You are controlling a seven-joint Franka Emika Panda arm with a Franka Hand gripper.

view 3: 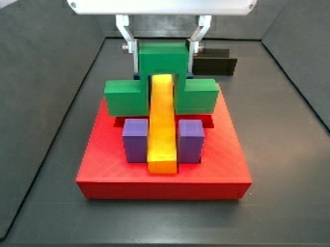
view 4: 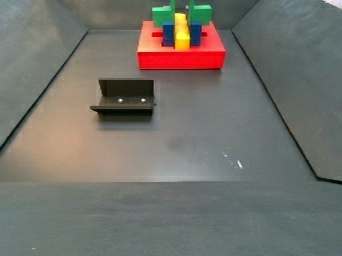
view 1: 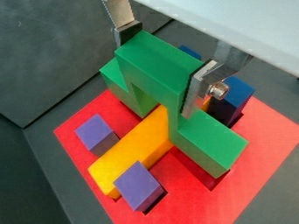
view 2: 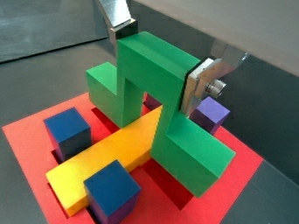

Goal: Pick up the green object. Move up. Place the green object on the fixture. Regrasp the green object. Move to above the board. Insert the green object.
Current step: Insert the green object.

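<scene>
Gripper (view 1: pixel 160 59) was clamped on the green object's (view 1: pixel 176 101) raised middle, straddling the yellow bar (view 1: pixel 138 144) at the board's (view 1: pixel 82 114) middle; slight misalignment risked jamming.

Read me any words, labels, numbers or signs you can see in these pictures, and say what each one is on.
None: no text shows on the green object, the board, the yellow bar, the blue blocks, the purple blocks, the fixture, or the gripper shut on the green object over the board.
</scene>
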